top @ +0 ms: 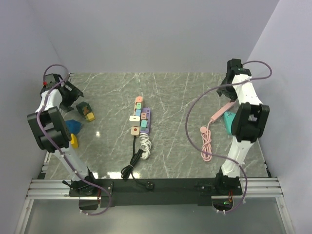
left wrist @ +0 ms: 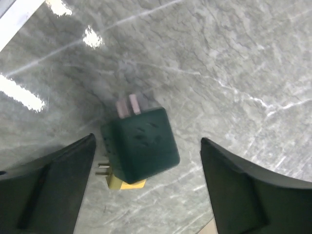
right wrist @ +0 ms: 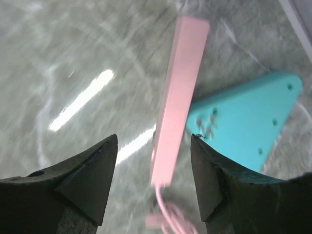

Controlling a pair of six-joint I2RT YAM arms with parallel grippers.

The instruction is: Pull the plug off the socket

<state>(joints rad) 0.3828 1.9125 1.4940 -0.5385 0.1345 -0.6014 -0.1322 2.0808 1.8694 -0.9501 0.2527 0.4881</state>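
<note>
Grey marble worktop (top: 170,92), power strip (top: 145,120) carrying coloured plugs (top: 134,130) lies mid-worktop well apart from both arms, right jaws open over pink strip (right wrist: 178,97), left jaws open over green adapter (left wrist: 141,144).

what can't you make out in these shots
Top external: plugs on the central power strip are too small to tell which are seated; the left arm covers part of a blue object.
Left wrist: the green adapter hides most of the yellow piece beneath.
Right wrist: motion blur smears the pink strip; its sockets are unreadable.
</note>
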